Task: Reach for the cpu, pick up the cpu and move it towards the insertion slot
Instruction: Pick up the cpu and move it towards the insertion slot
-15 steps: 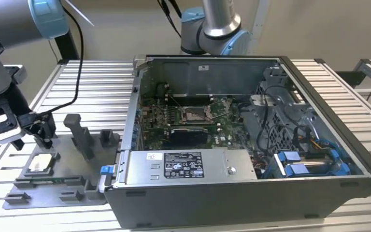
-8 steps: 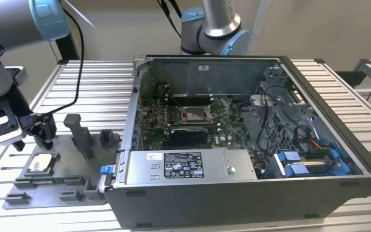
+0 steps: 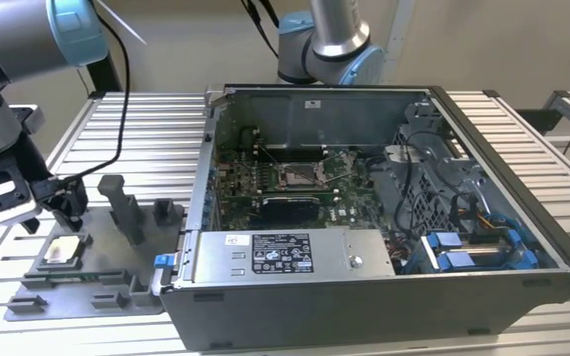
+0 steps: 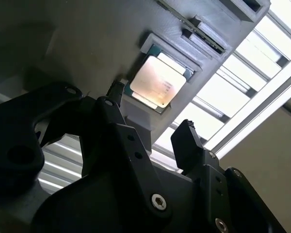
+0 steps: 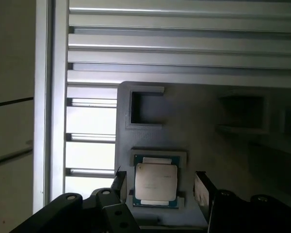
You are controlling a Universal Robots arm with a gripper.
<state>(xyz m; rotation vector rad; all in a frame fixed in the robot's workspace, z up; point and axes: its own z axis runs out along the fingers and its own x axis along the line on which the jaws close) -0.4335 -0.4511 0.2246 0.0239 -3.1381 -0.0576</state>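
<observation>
Gripper (image 3: 59, 211): it is hanging at the lower left of the exterior view's frame, just above the cpu (image 3: 62, 250), with its jaws standing apart and nothing between them being held.
Fingers (image 5: 201, 187): in both wrist views the two dark fingers are flanking the cpu (image 5: 156, 182), one on each side and clear of its edges. By my reading, this is so that closing would catch it by opposite sides.
Cpu: it is lying flat, pale metal top up, in a recessed pocket that is keeping it square to the gripper. It is not yet lifted.
Fixture tray (image 3: 77, 305): it is sitting on the slatted table (image 3: 136, 133), beside the computer case (image 3: 522, 289).
Insertion slot (image 3: 300, 174): it is facing up mid-frame on the green board inside the open case, well apart from the cpu.
Stage: the reach is looking nearly complete, with the grasp not yet made.
</observation>
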